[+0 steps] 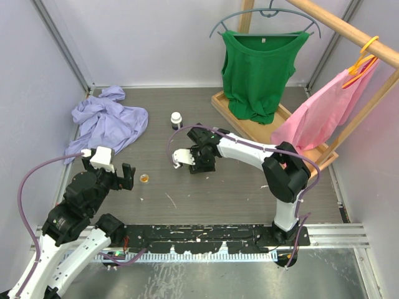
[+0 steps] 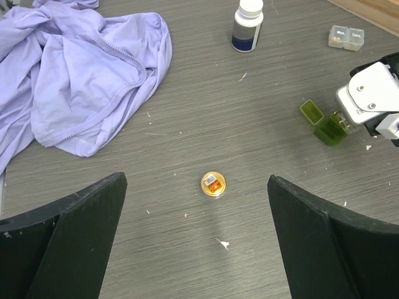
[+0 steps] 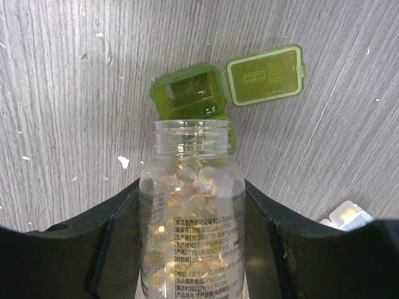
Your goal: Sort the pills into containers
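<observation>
My right gripper [image 3: 190, 187] is shut on an uncapped clear bottle [image 3: 192, 218] holding several yellowish gel pills [image 3: 193, 180]. The bottle's mouth lies over the olive green container [image 3: 190, 96], which has one lid [image 3: 265, 75] flipped open. The clear container [image 3: 346, 216] lies shut at the lower right; it also shows in the left wrist view as the clear container [image 2: 346, 37], with the green container [image 2: 324, 123] nearer. My left gripper [image 2: 196, 205] hangs open over the table, nothing between its fingers. A small gold cap [image 2: 213, 184] lies just ahead of it.
A white pill bottle [image 1: 176, 119] with a dark label stands behind the right gripper [image 1: 194, 163]. A lilac garment [image 1: 106, 121] is heaped at the back left. A wooden rack [image 1: 249, 121] at the back right carries a green top [image 1: 259, 68] and a pink top [image 1: 324, 112].
</observation>
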Motion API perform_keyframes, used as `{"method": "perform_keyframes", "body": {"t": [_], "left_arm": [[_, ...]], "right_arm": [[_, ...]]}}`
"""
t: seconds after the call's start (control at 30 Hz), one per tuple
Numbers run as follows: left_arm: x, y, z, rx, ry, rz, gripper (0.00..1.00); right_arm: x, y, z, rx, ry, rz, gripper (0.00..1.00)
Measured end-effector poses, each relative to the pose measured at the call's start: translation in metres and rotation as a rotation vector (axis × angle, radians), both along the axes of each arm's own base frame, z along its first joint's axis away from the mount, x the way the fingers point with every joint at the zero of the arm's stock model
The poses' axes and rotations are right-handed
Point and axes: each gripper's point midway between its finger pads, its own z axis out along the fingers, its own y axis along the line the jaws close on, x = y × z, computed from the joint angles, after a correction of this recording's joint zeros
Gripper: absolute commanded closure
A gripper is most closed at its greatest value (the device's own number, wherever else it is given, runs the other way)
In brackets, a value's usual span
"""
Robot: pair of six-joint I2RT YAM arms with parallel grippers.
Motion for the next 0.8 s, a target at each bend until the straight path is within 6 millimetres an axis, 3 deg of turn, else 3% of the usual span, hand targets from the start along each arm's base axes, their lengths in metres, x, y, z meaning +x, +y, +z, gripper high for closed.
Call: {"method": "perform_keyframes", "body": {"t": [0.8], "left_arm": [[-0.0009, -0.0008, 0.0003, -0.004, -0.003, -0.007, 0.02]], "right_arm": [[-0.0052, -0.0047, 0.0004, 0.017, 0.005, -0.013, 0.99]]}}
